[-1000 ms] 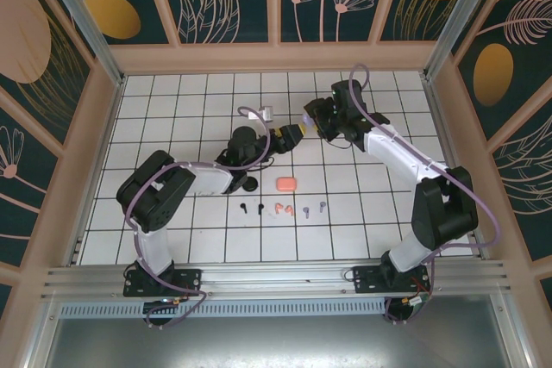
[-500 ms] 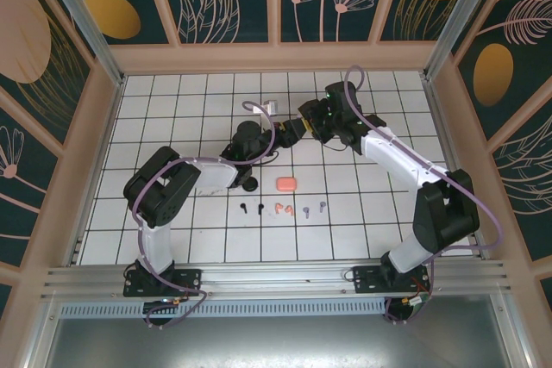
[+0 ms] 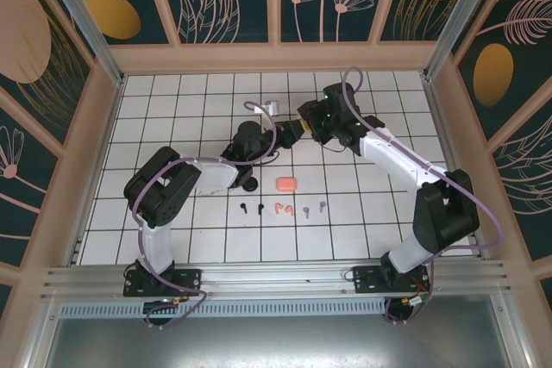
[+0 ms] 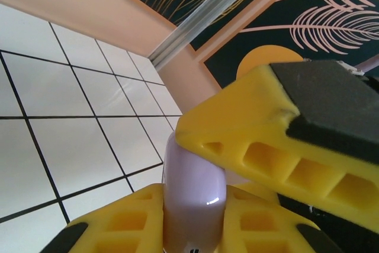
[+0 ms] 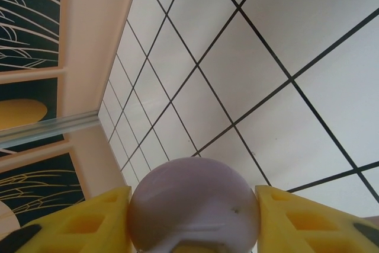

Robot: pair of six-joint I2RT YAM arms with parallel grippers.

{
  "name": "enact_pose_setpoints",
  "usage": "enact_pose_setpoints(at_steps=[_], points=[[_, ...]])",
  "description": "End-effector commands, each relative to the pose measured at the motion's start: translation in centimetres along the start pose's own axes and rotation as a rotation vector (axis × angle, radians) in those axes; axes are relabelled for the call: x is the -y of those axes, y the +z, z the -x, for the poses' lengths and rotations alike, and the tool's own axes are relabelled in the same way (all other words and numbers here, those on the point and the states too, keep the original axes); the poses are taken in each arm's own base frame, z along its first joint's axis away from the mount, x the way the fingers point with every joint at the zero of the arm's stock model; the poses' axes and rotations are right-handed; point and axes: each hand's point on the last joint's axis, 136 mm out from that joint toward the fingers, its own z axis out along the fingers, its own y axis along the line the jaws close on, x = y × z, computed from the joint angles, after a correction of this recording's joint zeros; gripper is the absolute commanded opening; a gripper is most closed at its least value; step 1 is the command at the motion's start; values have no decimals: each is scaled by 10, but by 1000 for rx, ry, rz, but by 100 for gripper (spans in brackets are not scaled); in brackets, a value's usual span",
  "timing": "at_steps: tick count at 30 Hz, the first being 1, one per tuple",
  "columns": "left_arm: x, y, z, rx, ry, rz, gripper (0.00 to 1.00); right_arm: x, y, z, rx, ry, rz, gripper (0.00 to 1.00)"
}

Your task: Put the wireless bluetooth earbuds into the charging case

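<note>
A lavender charging case (image 4: pixel 192 197) hangs in the air over the back of the table. My left gripper (image 4: pixel 192 217) is shut on its narrow sides, one yellow finger (image 4: pixel 118 226) on each flank. My right gripper (image 5: pixel 194 220) spans the case (image 5: pixel 194 202) across its width, and its fingers (image 5: pixel 95 226) lie against both sides. From above, the left gripper (image 3: pixel 289 134) and right gripper (image 3: pixel 302 125) meet tip to tip. The earbuds lie in a row near the front: black (image 3: pixel 251 208), coral-pink (image 3: pixel 284 208) and lavender (image 3: pixel 313 208).
A coral-pink case (image 3: pixel 286 183) lies closed just behind the earbud row. Beside it a black case (image 3: pixel 249 185) sits partly under the left forearm. The wooden back wall (image 3: pixel 276 58) stands a few tiles behind the grippers.
The right gripper held the lavender case out to the left gripper, and the left gripper's jaws closed on it. Nothing on the table has moved.
</note>
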Motion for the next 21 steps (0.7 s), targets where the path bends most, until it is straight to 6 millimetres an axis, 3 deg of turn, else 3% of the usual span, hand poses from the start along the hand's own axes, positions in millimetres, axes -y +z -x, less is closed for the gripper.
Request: enact_pose_setpoints(at_steps=[1,3,7,13,21], points=[[10,4,6,21,-3,-39,14,-24,-17,0,11,-16,88,72],[11,2,5,17,-5,-41,9,-34,-28,11,43,-44,113,85],[16,-4,8,-3,31,-19,0,-46,-60,33,128,-159,159,88],[23,-17,16,-135,67,-86,0,-25,-88,47,136,-472,269,92],[41,-26,1,-372,68,-251,0,-7,-101,13,80,-842,424,89]])
